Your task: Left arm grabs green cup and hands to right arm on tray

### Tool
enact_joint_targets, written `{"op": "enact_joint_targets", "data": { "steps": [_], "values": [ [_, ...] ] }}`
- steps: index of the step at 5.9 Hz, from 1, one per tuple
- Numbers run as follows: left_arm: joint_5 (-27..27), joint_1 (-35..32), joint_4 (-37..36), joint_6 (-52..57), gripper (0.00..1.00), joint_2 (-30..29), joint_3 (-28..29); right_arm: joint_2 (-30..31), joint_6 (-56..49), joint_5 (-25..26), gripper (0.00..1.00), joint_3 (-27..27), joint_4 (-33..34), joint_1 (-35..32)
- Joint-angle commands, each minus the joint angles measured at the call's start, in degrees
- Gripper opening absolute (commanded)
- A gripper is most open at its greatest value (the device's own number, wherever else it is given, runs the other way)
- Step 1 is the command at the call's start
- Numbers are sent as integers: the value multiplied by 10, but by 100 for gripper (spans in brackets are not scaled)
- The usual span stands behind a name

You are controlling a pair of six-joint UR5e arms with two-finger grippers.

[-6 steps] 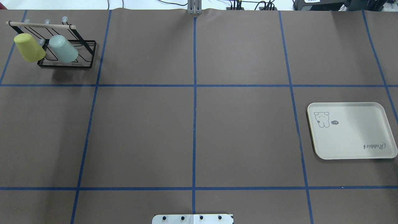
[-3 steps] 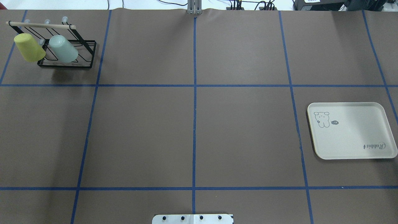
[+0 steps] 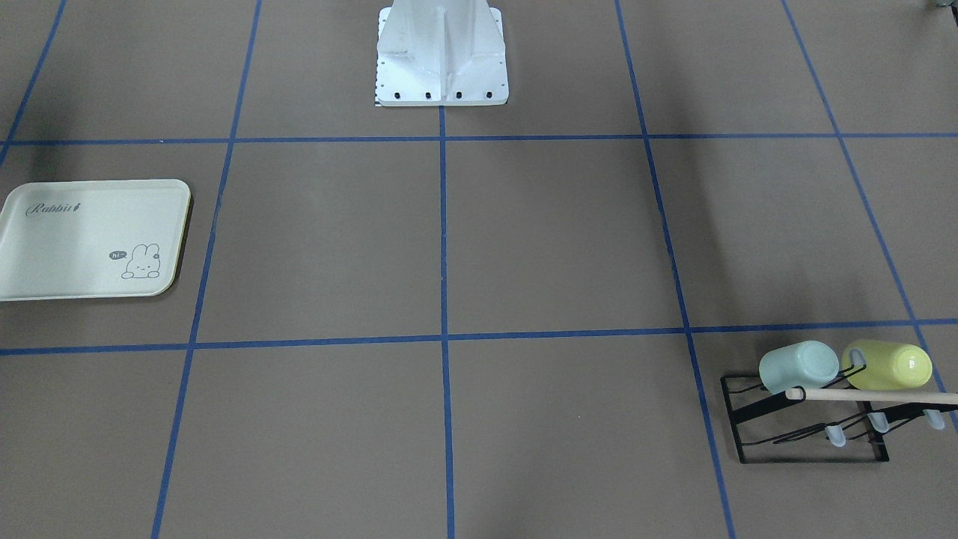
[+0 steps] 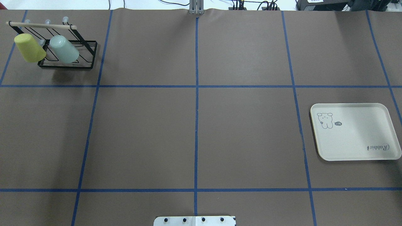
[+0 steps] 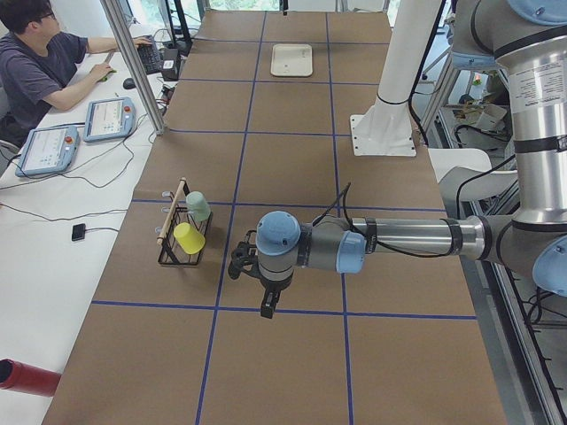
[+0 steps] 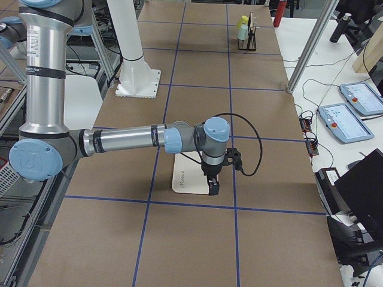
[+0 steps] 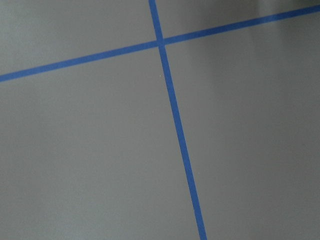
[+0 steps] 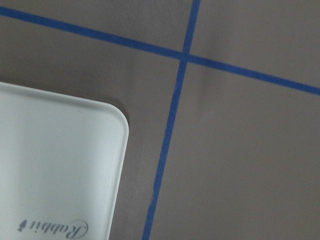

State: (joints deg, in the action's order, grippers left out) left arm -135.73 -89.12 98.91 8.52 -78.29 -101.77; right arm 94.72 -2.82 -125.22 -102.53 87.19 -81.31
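The pale mint green cup (image 4: pixel 64 49) hangs tilted on a black wire rack (image 4: pixel 67 67) at the table's far left; it also shows in the front view (image 3: pixel 798 365) and the left side view (image 5: pixel 198 205). The cream tray (image 4: pixel 355 131) lies flat on the right and bears nothing; it also shows in the front view (image 3: pixel 82 239) and the right wrist view (image 8: pixel 50 165). The left gripper (image 5: pixel 266 301) hovers over the table, nearer the robot than the rack. The right gripper (image 6: pixel 213 186) hovers at the tray's (image 6: pixel 182 181) edge. I cannot tell whether either is open or shut.
A yellow-green cup (image 4: pixel 29 47) hangs on the same rack beside the mint one, toward the table's left end. The robot's white base (image 3: pixel 441 52) stands at the middle of the near edge. An operator (image 5: pixel 40 62) sits at the side desk with tablets.
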Motion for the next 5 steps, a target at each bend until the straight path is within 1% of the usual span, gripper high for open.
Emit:
{"op": "enact_joint_targets", "data": {
  "steps": [1, 2, 3, 4, 5],
  "values": [
    [0, 0, 122, -1, 100, -38, 12, -5, 3, 4, 100, 20, -194, 0],
    [-3, 0, 182, -2, 100, -69, 41, -25, 6, 1, 100, 49, -215, 0],
    [-5, 0, 189, -4, 100, -108, 60, -36, 46, 1, 100, 61, -217, 0],
    [-8, 0, 194, -28, 100, -112, 61, -36, 55, 1, 100, 62, -219, 0],
    [-32, 0, 204, -31, 100, -113, 61, -35, 55, 0, 100, 65, -226, 1]
  ]
}}
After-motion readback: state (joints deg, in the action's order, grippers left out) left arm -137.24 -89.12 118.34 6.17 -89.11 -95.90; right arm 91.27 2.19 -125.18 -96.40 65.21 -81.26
